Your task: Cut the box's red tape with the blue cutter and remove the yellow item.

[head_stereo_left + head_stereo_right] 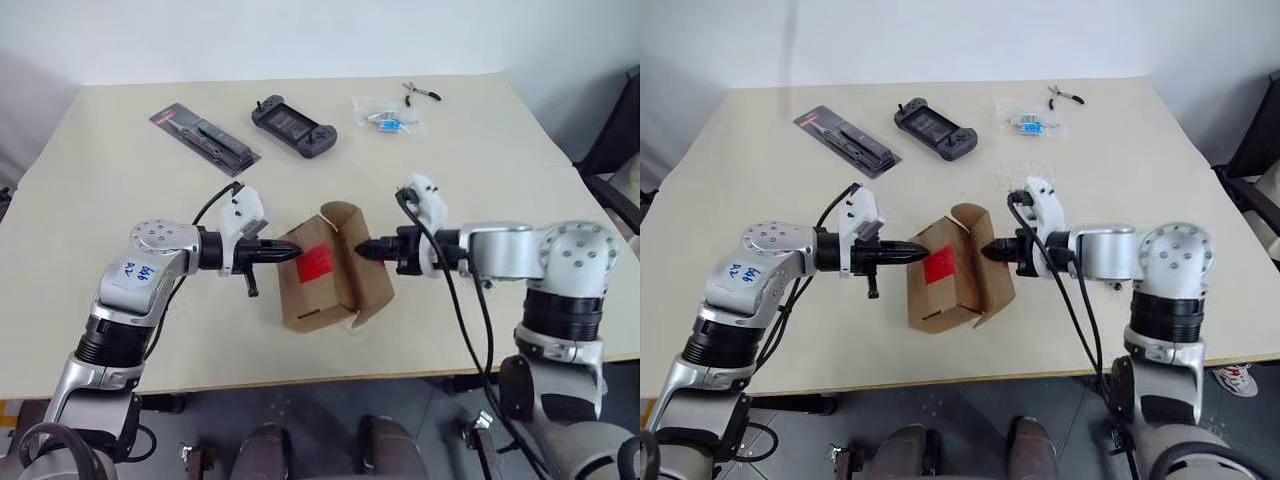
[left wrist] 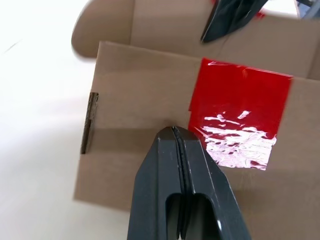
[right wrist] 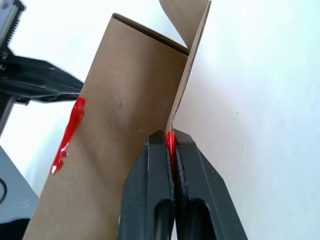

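A: Starting at the left. Left gripper (image 1: 290,252): fingers clenched together, tips pressed against the box (image 1: 318,290) on its left side, nothing between them. Wrist view confirms the pads are flush and meet the cardboard just beside the red tape (image 2: 239,116).

B: And the box itself?

A: Between the two grippers, standing up on the table (image 1: 100,180), flaps open at the top. Red tape on the face turned toward the camera, immediately right of the left fingertips.

B: Right side?

A: Right gripper (image 1: 368,248): clenched on the edge of the box's opened flap (image 3: 192,60). Its wrist view shows the cardboard edge pinched between the pads, with a sliver of red at the pinch point.

B: Cutter?

A: Cannot pick out the blue cutter with certainty. Beyond the right gripper, well apart, a clear bag (image 1: 388,118) holds something small and blue; too small to tell what.

B: Other items?

A: Well beyond the left gripper, a packaged black tool (image 1: 204,139); further right, a dark handheld console (image 1: 294,126); past the bag, small pliers (image 1: 422,93).
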